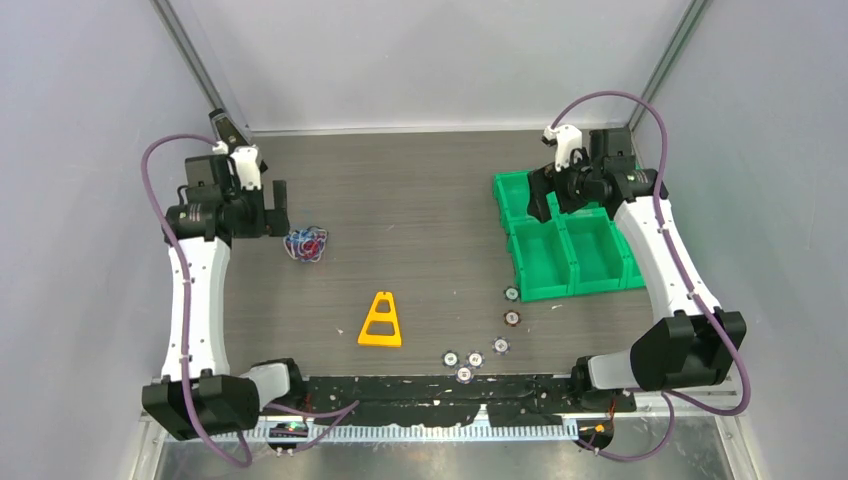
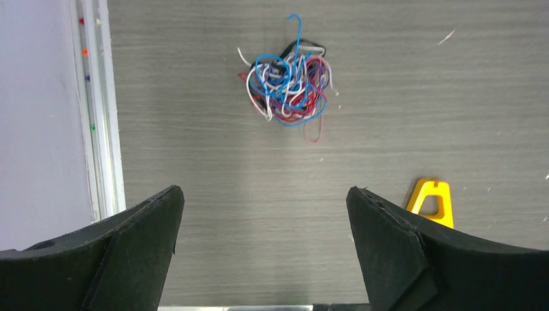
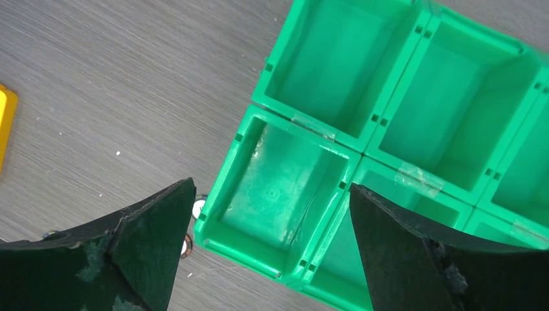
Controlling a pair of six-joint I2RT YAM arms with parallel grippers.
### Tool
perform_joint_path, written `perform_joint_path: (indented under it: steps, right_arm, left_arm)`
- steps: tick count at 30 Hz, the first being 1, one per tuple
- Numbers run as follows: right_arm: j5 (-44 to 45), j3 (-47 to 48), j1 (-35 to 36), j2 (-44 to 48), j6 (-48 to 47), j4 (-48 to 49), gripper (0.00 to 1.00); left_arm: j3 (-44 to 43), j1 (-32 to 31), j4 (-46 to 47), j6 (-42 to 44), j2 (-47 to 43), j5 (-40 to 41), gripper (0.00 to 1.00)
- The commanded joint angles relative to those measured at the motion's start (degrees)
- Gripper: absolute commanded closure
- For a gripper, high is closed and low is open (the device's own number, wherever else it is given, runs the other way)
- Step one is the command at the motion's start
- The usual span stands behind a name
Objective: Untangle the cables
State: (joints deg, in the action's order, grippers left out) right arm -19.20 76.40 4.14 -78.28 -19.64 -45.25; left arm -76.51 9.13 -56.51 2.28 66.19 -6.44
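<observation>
The cables (image 2: 288, 81), a small tangle of blue, red and white wire, lie untouched on the grey table (image 1: 420, 200) in the left half of the overhead frame. In the left wrist view they sit at the upper centre, well ahead of the left gripper (image 2: 263, 194), whose 2 fingers are spread wide with nothing between them. A yellow triangle (image 1: 381, 320) lies low in the middle of the overhead frame, with 6 small round chips (image 1: 512, 318) scattered to its right. The right gripper (image 3: 272, 188), also spread wide and empty, hangs above the green bins (image 1: 565, 255) at the right of the overhead frame.
</observation>
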Motion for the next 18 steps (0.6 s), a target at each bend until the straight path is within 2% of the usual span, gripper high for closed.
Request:
perform_joint_path:
  steps: [1,5,7,10,16,18]
  right_arm:
    - [-4.0,5.7,-0.1,-1.3,-1.0,0.7,0.05]
    - [-6.5,8.3,0.0,-4.5,1.4,0.5,0.05]
    - [-7.7,9.3,0.0,-5.9,1.6,0.0,0.05]
    - [-8.6,9.8,0.1,-7.4,1.5,-0.5,0.05]
    - [-8.2,9.9,1.4,-8.9,3.0,-0.8,0.05]
    - [-7.5,10.0,3.1,-9.2,3.1,-1.0,0.05]
  left_arm:
    - [-2.2,0.3,-4.3,6.6,4.6,-0.2,0.01]
    - [-4.6,1.0,-9.5,8.5,12.8,-0.3,0.01]
    - [-4.9,2.7,-9.6,8.1,16.1,-2.9,0.01]
    - [-4.8,5.2,-7.6,7.4,20.5,-7.6,0.01]
    - [-5.8,5.5,-2.6,6.3,31.6,-9.5,0.01]
    - [-5.8,5.6,0.2,5.1,34.5,-10.0,0.06]
